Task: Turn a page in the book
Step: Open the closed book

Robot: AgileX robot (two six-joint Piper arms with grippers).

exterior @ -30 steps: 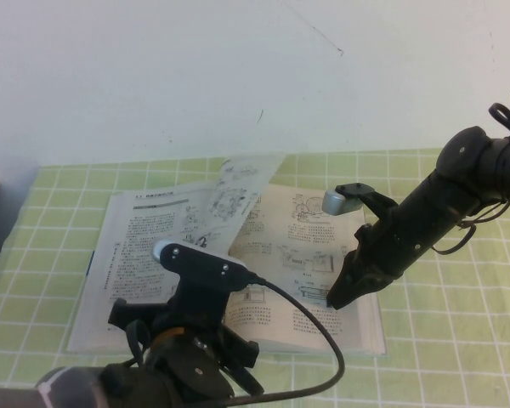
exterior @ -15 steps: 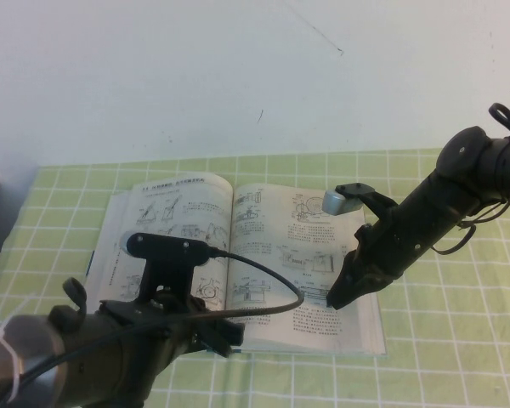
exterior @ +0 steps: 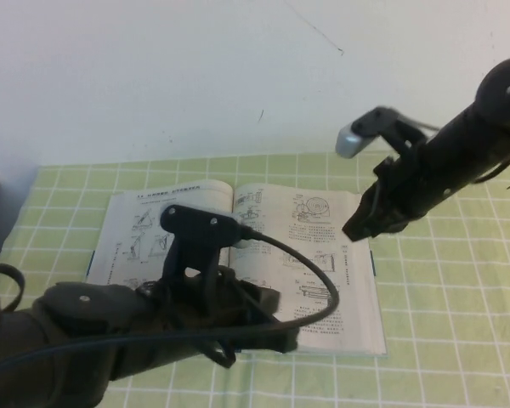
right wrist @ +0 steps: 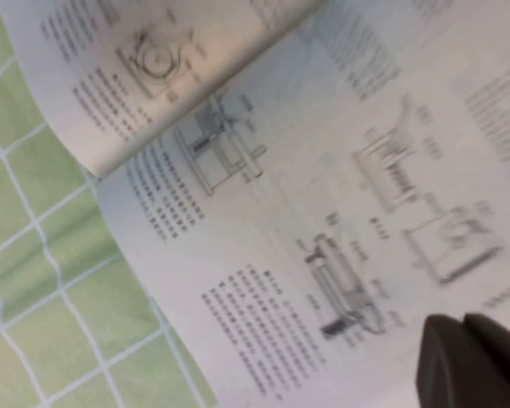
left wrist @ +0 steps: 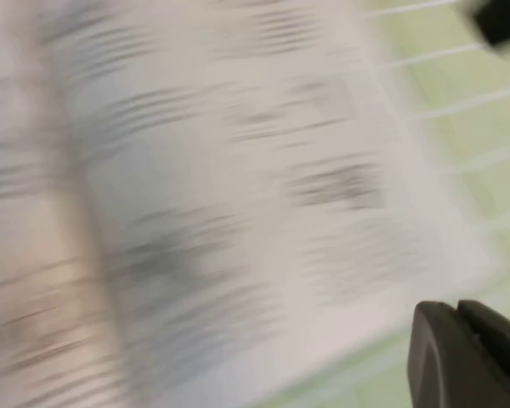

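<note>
The left gripper [exterior: 268,327] is nearest, raised well above the near edge of the book [exterior: 331,280]; I cannot tell how its jaws stand. The book lies open and flat on the green checked cloth [exterior: 442,297], in the middle of the table. The turned page [exterior: 166,225] lies flat on its left half. Farther away, the right gripper [exterior: 357,229] hangs above the book's right edge, with its jaws closed on nothing.
</note>
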